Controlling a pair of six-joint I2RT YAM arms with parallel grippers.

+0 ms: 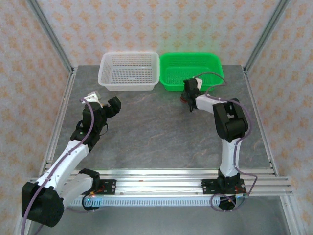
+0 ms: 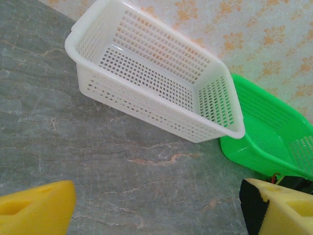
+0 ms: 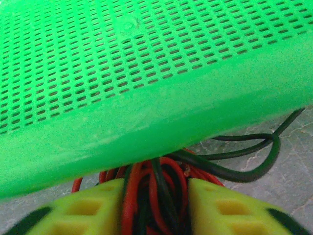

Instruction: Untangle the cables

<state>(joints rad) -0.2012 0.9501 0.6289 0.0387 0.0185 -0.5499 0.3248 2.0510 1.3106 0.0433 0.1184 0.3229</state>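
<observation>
Right hand [image 3: 156, 193] low at the near wall of the green basket [image 3: 146, 98]. Its two yellow fingers [image 3: 83, 210] are drawn in on either side of the cables [image 3: 168, 169]. The bundle fills the gap between them, with wires touching both inner faces, so this is a pinch on the cables. The bundle is red wires [image 3: 131, 196] and black wires [image 3: 244, 174] mixed and crossing each other, not sorted. It lies on the desk [image 3: 293, 171] tight against the foot of the basket wall, partly under the rim's overhang. One black wire runs out to the right in a long flat loop on the desk and doubles back toward the bundle; a thinner black end runs up toward the basket's edge. From the top external view, the right hand [image 1: 189, 94] points down at the front edge of the green basket [image 1: 171, 85], near its middle. The wires are too small there to make out, save a speck of red beside the hand. Left hand [image 1: 113, 105] is well apart from all this, raised over bare desk [image 1: 156, 132] in front of the white basket [image 1: 129, 84]. In its own wrist view, the left hand [image 2: 159, 200] is spread wide, one yellow finger [image 2: 34, 210] at each lower corner, with grey marbled desk [image 2: 73, 127] between them. It grips nothing and touches nothing. The white basket [image 2: 146, 93] stands ahead of it and the green basket [image 2: 274, 142] just beside that, the two baskets corner to corner.
</observation>
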